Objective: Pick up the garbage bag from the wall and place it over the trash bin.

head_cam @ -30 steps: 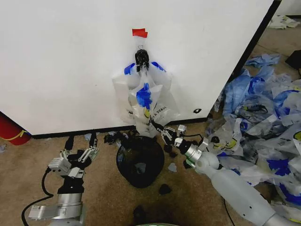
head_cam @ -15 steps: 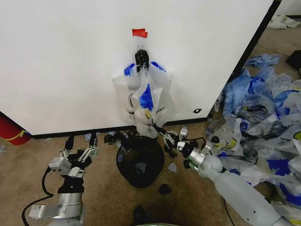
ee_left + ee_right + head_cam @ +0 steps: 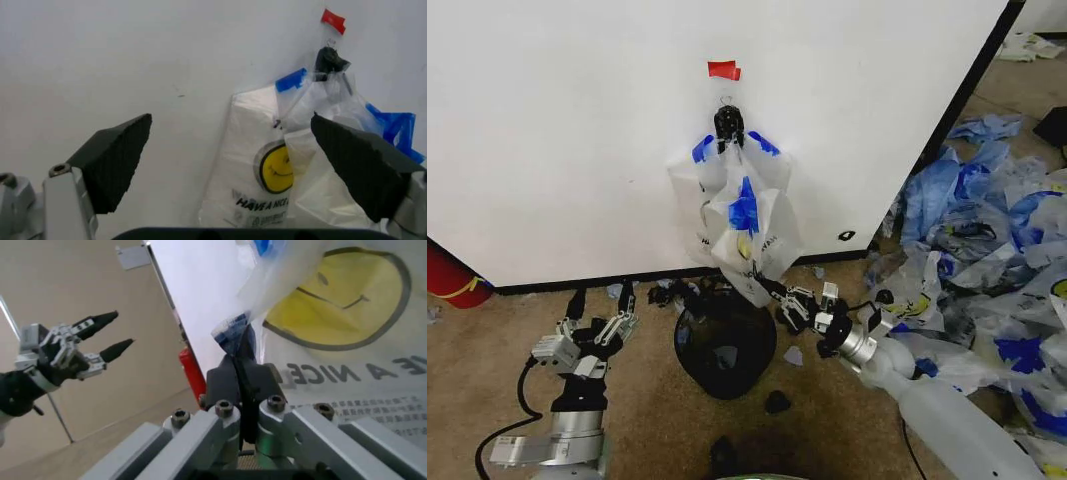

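Thin whitish garbage bag on the wall hook, lower corner pinched by the right gripper, now drawn farther out above the trash bin, left gripper unmoved beside it, fingers spread.

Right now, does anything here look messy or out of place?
Yes. A heap of blue-and-clear bags sprawls across the floor on the right, and black scraps litter the carpet around the trash bin. The garbage bag hangs skewed, its lower corner pinched by the right end effector.
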### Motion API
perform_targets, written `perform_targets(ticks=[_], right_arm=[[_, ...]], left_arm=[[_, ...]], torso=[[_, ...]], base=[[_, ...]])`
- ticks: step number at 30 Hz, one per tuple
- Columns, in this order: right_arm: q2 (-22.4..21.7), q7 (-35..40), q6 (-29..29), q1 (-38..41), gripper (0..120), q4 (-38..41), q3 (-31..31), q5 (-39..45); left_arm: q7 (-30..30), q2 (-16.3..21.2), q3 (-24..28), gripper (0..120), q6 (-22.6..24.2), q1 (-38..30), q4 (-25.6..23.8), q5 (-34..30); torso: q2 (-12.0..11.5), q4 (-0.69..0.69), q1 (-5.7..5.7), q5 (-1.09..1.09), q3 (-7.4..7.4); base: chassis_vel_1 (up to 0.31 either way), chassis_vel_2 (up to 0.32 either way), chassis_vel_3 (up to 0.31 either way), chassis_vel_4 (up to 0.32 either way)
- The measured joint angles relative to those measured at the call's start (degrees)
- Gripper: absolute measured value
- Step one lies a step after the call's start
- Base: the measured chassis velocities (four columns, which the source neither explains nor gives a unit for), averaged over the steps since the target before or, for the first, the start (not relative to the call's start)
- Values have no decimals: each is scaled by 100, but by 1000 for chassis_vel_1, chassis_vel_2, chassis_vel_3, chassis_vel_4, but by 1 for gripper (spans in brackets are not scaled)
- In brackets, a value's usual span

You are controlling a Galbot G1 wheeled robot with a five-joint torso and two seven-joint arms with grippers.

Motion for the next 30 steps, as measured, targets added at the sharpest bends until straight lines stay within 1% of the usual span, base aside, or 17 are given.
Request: perform_targets(ticks=[8,21,30], right_arm=[[3,-190,-23,-34,0,82,39,3],[-2,-1032,-317,2,0,86,167,28],[-29,-1204,-408,47,0,69,200,20]], left_arm=[[2,-45,20,91,-6,57,-21,59],[16,-85,9,91,-33,129,-92,111],[21,-122,18,91,-48,188,-123,150]], torso=[[0,0,0,-1,0],[0,0,0,-1,0],[0,0,0,-1,1]], base=[[0,0,0,0],[0,0,0,0],[0,0,0,0]])
